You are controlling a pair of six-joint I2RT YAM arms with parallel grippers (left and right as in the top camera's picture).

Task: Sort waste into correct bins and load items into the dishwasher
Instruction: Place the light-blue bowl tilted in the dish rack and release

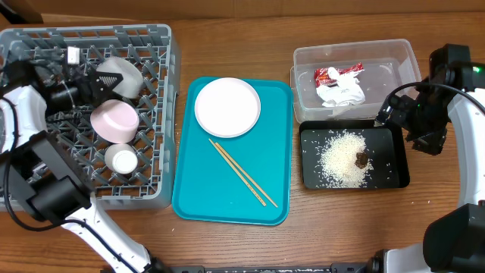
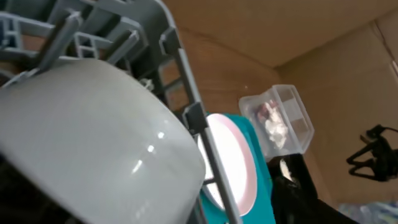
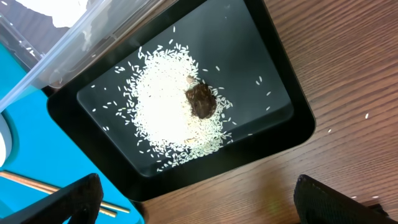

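Observation:
The grey dishwasher rack (image 1: 155,45) at the left holds a pale bowl (image 1: 125,74), a pink bowl (image 1: 115,120) and a small white cup (image 1: 121,159). My left gripper (image 1: 97,85) is inside the rack against the pale bowl's left side, fingers apart. The bowl (image 2: 93,137) fills the left wrist view, where no fingers show. A white plate (image 1: 227,106) and two chopsticks (image 1: 242,173) lie on the teal tray (image 1: 189,197). The clear tub (image 1: 394,57) holds a red wrapper (image 1: 333,73) and a napkin (image 1: 341,92). The black tray (image 1: 311,171) holds rice (image 3: 165,115) and a brown scrap (image 3: 202,101). My right gripper (image 3: 211,202) hangs open and empty over the wood beside the black tray.
The rack wall (image 2: 186,93) crosses the left wrist view, with the plate (image 2: 233,155), teal tray (image 2: 261,186) and clear tub (image 2: 280,118) beyond it. Stray rice grains lie on the wood right of the black tray. Bare table runs along the front edge.

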